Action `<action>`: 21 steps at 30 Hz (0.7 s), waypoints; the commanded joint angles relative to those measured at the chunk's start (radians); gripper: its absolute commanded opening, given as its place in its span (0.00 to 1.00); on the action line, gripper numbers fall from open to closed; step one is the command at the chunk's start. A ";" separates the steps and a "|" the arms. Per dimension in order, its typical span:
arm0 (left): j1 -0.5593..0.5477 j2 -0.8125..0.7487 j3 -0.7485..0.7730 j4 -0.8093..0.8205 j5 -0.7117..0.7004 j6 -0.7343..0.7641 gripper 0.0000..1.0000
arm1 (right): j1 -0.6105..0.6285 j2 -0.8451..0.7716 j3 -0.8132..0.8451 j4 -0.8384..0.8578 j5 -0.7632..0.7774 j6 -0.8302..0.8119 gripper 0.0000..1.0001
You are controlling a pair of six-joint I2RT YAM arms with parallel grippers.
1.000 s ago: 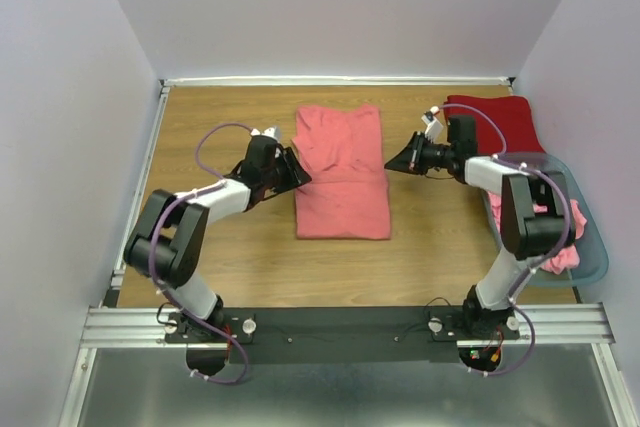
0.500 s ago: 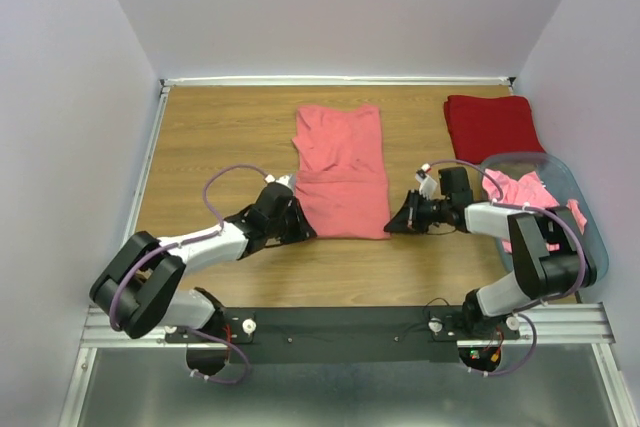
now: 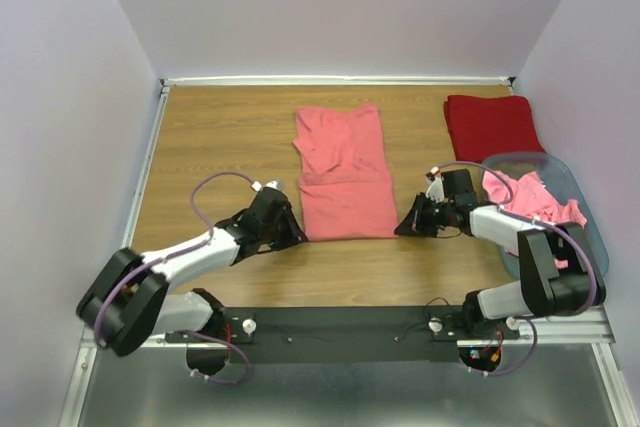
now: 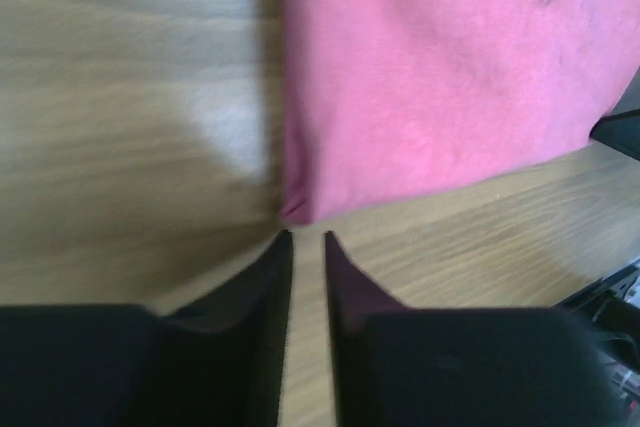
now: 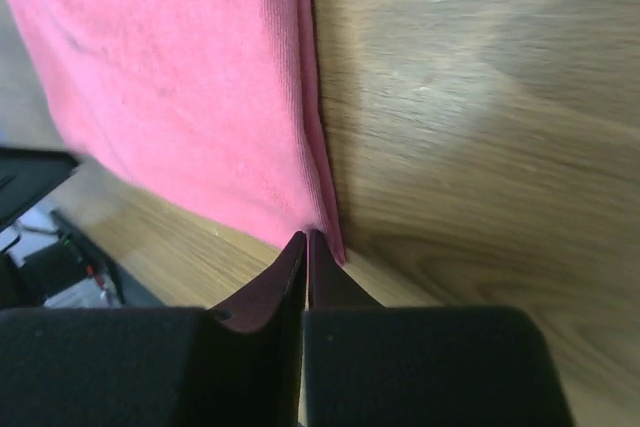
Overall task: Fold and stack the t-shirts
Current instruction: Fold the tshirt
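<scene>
A salmon-pink t-shirt [image 3: 345, 177] lies folded lengthwise mid-table, with a crease across its middle. My left gripper [image 3: 298, 237] lies low at its near left corner. In the left wrist view this gripper [image 4: 305, 235] shows a narrow gap with bare wood in it, and the shirt [image 4: 440, 77] corner sits just ahead of the tips. My right gripper [image 3: 403, 230] is at the near right corner. In the right wrist view it [image 5: 307, 235] is shut, tips touching the shirt's [image 5: 180, 87] hem. A deep red t-shirt [image 3: 492, 125] lies folded at the back right.
A grey-blue oval basket [image 3: 600, 247] stands at the right edge with crumpled pink t-shirts [image 3: 535, 209] inside, right beside my right arm. Bare wooden table [image 3: 220, 137] stretches left of the shirt. White walls enclose the table on three sides.
Both grippers moved from the shirt's mid-sides toward me, down to its near corners. The left jaws narrowed. The shirt has barely shifted.
</scene>
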 commanded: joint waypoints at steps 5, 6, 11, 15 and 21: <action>-0.006 -0.230 0.125 -0.354 -0.221 -0.069 0.66 | 0.020 -0.176 0.160 -0.352 0.202 -0.043 0.27; -0.007 -0.225 0.131 -0.355 -0.225 -0.072 0.70 | 0.025 -0.187 0.173 -0.378 0.246 -0.044 0.32; -0.045 -0.091 0.205 -0.354 -0.216 -0.057 0.74 | 0.064 -0.196 0.259 -0.531 0.385 -0.067 0.54; -0.068 0.008 0.254 -0.350 -0.242 -0.049 0.59 | 0.087 -0.191 0.275 -0.576 0.446 -0.072 0.56; -0.099 0.126 0.314 -0.343 -0.281 -0.041 0.55 | 0.141 -0.159 0.288 -0.590 0.480 -0.055 0.56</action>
